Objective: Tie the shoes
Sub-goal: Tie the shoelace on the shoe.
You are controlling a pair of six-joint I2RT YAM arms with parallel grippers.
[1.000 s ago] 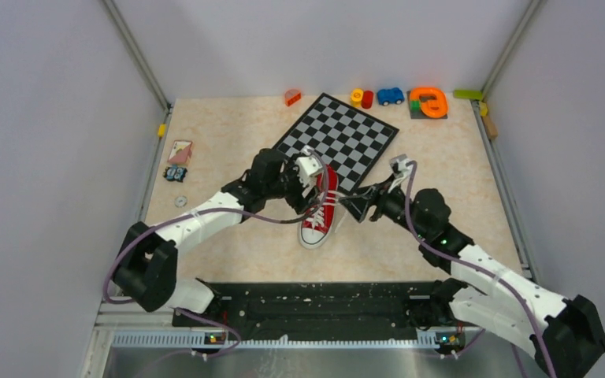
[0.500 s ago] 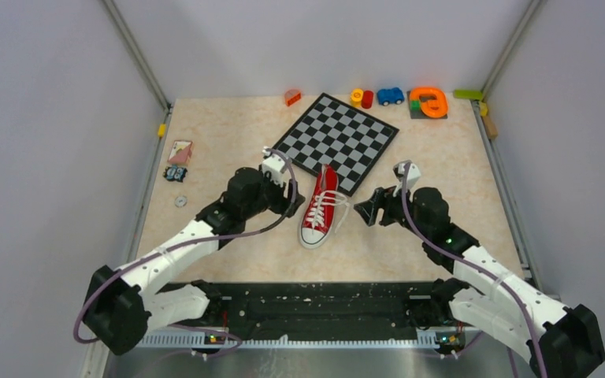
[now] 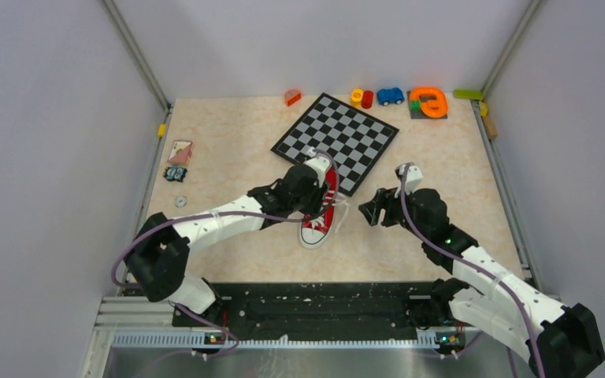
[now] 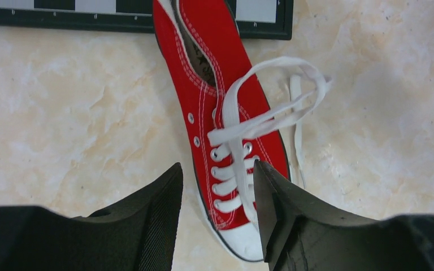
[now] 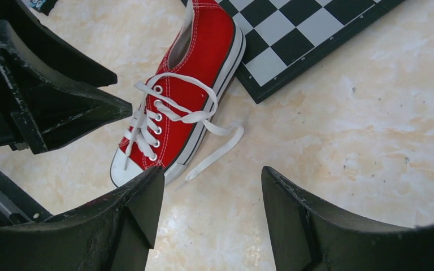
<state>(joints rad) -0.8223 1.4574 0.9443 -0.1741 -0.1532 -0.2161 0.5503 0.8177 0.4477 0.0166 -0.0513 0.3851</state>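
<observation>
1. The counter (image 3: 228, 142) is boxed in by grey walls on the left, right and top of the overhead view, with a metal rail along each side edge.
2. Small toys line the top edge, among them a blue car (image 3: 390, 95) and an orange ring (image 3: 429, 102). Cards (image 3: 179, 151) lie near the left edge.
3. A checkerboard (image 3: 339, 138) sits upper centre, turned cornerwise.
4. Bare counter lies open at the left centre, at the right centre, and in a strip along the bottom in front of the arm bases.
5. The red sneaker (image 3: 317, 224) lies at the centre of the overhead view. Its heel reaches over the checkerboard's lower edge.
6. Its long axis runs nearly top to bottom in that frame, leaning slightly. The white toe cap points to the lower left, toward the arm bases.
7. The white laces (image 4: 260, 121) form a loose loop over the upper eyelets. One end trails onto the counter on the shoe's right in the overhead view.
8. The left end effector (image 4: 217, 168) hangs over the laced front of the shoe, released and grasping nothing.
9. The right end effector (image 5: 212, 171) is just right of the shoe in the overhead view, spread wide and empty.
</observation>
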